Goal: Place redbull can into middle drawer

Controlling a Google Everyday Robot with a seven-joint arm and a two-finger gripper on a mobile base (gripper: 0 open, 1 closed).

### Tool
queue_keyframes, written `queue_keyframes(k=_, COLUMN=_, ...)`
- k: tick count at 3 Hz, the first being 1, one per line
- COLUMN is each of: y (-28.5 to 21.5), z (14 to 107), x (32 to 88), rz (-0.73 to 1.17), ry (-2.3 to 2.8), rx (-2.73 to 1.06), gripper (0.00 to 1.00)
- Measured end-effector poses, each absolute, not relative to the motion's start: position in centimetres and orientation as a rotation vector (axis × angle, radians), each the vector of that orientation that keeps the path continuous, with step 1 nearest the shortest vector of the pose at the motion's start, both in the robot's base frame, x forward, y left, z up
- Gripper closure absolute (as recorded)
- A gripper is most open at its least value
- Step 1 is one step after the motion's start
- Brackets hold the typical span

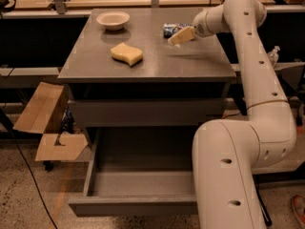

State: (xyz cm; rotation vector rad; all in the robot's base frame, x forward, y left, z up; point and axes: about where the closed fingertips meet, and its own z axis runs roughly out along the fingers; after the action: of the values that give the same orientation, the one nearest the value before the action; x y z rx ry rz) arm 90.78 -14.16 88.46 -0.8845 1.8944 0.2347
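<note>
Gripper (pixel 177 37) hovering above the far right of the cabinet top (pixel 143 68), near the can (pixel 168 29). Whether it is released or already clamped on the can cannot be told from this view.

The can appears to lie on its side near the back right of the top, partly hidden behind the gripper's tan tip. A yellow sponge (pixel 127 53) lies well apart from it toward the left front, and a white bowl (pixel 113 19) stands at the back left. The arm (pixel 259 80) reaches the can from the right, rising from the robot's body in the foreground.

Below the top, the upper drawer (pixel 143 112) is shut. The middle drawer (pixel 133 205) is pulled fully out, and its grey floor shows nothing on it. An opened cardboard box (pixel 43 123) sits on the floor to the left of the cabinet.

Step in hand, as judged: taking hold of the can, with no transfer begun. The next move calls for a secure grip across the can's slim body. The can must then be lifted clear of the top, carried out past the front edge and down, and let go low over the drawer floor.
</note>
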Motion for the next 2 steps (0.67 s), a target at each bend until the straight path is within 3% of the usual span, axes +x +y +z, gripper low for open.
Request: queue_keyframes(k=2, y=-15.1, z=88.2, x=93.4, rz=0.213, ry=1.882, rx=-0.739, gripper=0.00)
